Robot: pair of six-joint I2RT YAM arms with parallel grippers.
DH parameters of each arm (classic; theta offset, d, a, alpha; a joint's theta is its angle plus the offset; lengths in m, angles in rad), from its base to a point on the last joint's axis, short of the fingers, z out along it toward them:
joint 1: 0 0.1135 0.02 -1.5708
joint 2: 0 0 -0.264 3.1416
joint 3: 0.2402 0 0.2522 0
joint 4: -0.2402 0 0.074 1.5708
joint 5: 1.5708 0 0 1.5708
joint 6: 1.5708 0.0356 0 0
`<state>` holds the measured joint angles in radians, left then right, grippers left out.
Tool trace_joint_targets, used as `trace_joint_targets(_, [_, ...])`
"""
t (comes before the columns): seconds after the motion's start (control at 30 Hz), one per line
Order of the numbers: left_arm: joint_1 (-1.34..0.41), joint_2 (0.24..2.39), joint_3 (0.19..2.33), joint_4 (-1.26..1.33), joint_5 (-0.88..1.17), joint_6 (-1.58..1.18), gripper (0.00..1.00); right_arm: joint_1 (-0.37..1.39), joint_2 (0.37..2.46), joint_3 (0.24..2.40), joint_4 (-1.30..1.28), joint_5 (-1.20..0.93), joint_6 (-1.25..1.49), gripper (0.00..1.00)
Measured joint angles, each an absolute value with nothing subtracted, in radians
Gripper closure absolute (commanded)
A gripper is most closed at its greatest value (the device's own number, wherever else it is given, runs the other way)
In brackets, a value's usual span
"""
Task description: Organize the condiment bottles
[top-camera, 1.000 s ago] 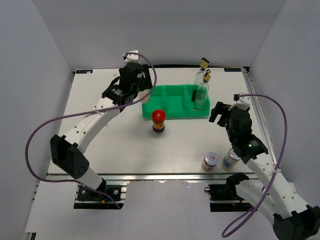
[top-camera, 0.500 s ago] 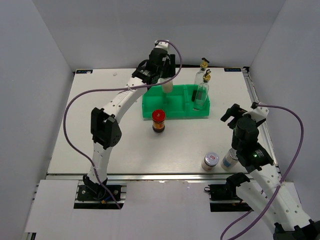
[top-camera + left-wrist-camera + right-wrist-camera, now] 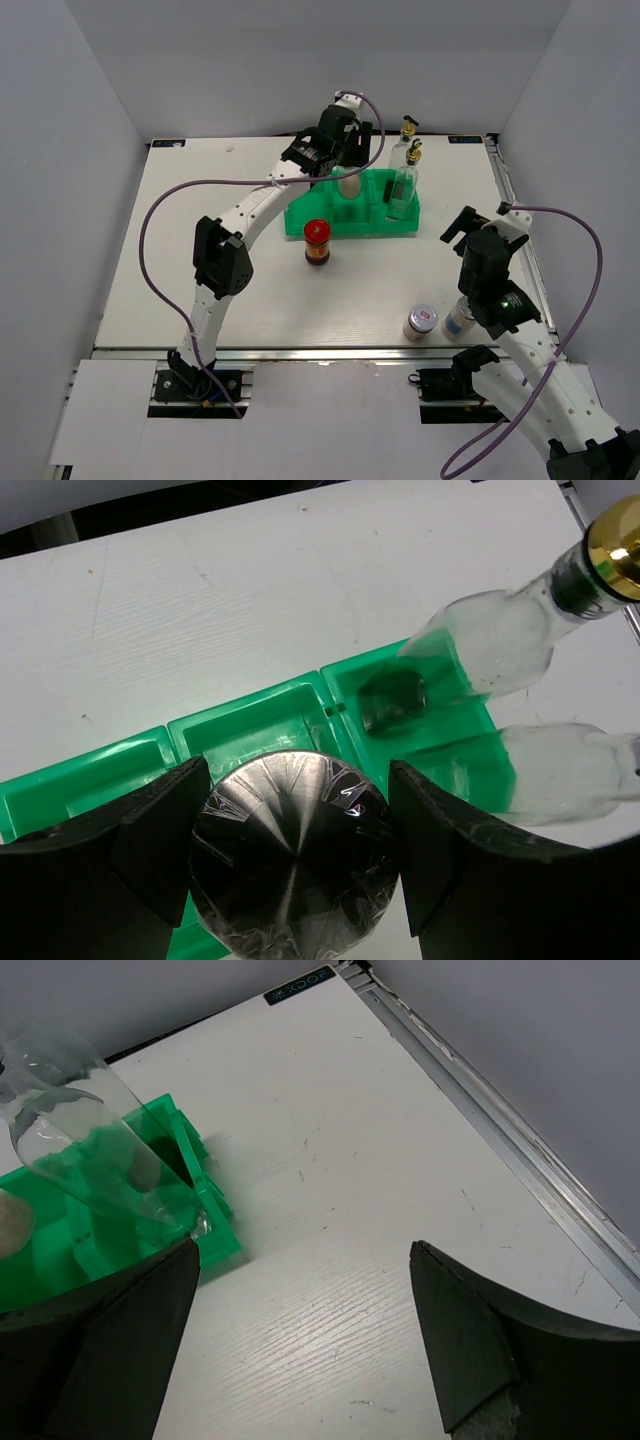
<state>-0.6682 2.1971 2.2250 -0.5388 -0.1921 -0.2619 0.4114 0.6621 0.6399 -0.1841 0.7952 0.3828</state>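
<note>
Jaws on the right gripper [image 3: 302,1255] stand wide with nothing between them, hovering over the table [image 3: 380,1160] to the right of the tray [image 3: 350,229]. By the near edge, two shakers [image 3: 421,322] stand close together, the right one partly hidden. Farther in, the jar [image 3: 317,241] stands just before the tray. The left gripper [image 3: 297,772] is clamped on a third shaker [image 3: 295,870], upright over the tray at about its middle compartment; whether its base touches I cannot tell. Beyond, both bottles [image 3: 500,645] seem to stand in the right end compartment. To seat the held shaker well, centre it between the partitions, descend straight, stay off the bottles, and let go only once it rests on the compartment floor.
</note>
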Motion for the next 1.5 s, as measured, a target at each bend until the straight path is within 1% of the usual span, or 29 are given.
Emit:
trace_joint_targets(0.43, [-0.661,2.326,2.239,-0.514,-0.182,-0.243,1.00,0.411,0.662,0.640,-0.184,0.824,0.383,0.11])
trace_joint_targets(0.63, [-0.661,2.336,2.239,-0.484,-0.229,-0.236,1.00,0.411,0.670,0.640,-0.184,0.836,0.383,0.10])
trace_joint_targets(0.67, [-0.661,2.336,2.239,-0.476,-0.236,-0.235,0.95,0.411,0.671,0.640,-0.184,0.836,0.383,0.11])
trace_joint_targets(0.7, [-0.661,2.336,2.239,-0.468,-0.244,-0.234,0.77,0.411,0.674,0.640,-0.184,0.836,0.383,0.11])
trace_joint_targets(0.77, [-0.661,2.338,2.239,-0.461,-0.254,-0.233,0.63,0.411,0.681,0.640,-0.185,0.837,0.383,0.11])
trace_joint_targets(0.8, [-0.660,2.339,2.239,-0.456,-0.257,-0.233,0.58,0.411,0.685,0.640,-0.186,0.838,0.383,0.11])
trace_joint_targets(0.83, [-0.659,2.341,2.239,-0.452,-0.259,-0.233,0.55,0.411,0.690,0.640,-0.191,0.839,0.384,0.11])
trace_joint_targets(1.1, [-0.653,2.368,2.229,-0.422,-0.257,-0.236,0.54,0.411,0.688,0.640,-0.270,0.824,0.401,0.11])
trace_joint_targets(1.13, [-0.652,2.370,2.224,-0.416,-0.255,-0.236,0.53,0.411,0.686,0.641,-0.283,0.816,0.405,0.11])
trace_joint_targets(1.17, [-0.651,2.372,2.222,-0.405,-0.255,-0.237,0.47,0.411,0.684,0.643,-0.296,0.807,0.408,0.11])
trace_joint_targets(1.23, [-0.650,2.374,2.222,-0.395,-0.254,-0.239,0.33,0.411,0.682,0.657,-0.335,0.782,0.415,0.11])
trace_joint_targets(1.27, [-0.650,2.376,2.222,-0.388,-0.254,-0.238,0.30,0.411,0.683,0.669,-0.360,0.770,0.418,0.11])
trace_joint_targets(1.37, [-0.648,2.379,2.218,-0.374,-0.256,-0.237,0.15,0.411,0.684,0.717,-0.433,0.731,0.432,0.11])
trace_joint_targets(1.4, [-0.646,2.379,2.214,-0.369,-0.258,-0.237,0.03,0.411,0.689,0.737,-0.462,0.714,0.438,0.11])
trace_joint_targets(1.5, [-0.643,2.379,2.198,-0.360,-0.266,-0.231,0.02,0.411,0.712,0.783,-0.535,0.669,0.447,0.11])
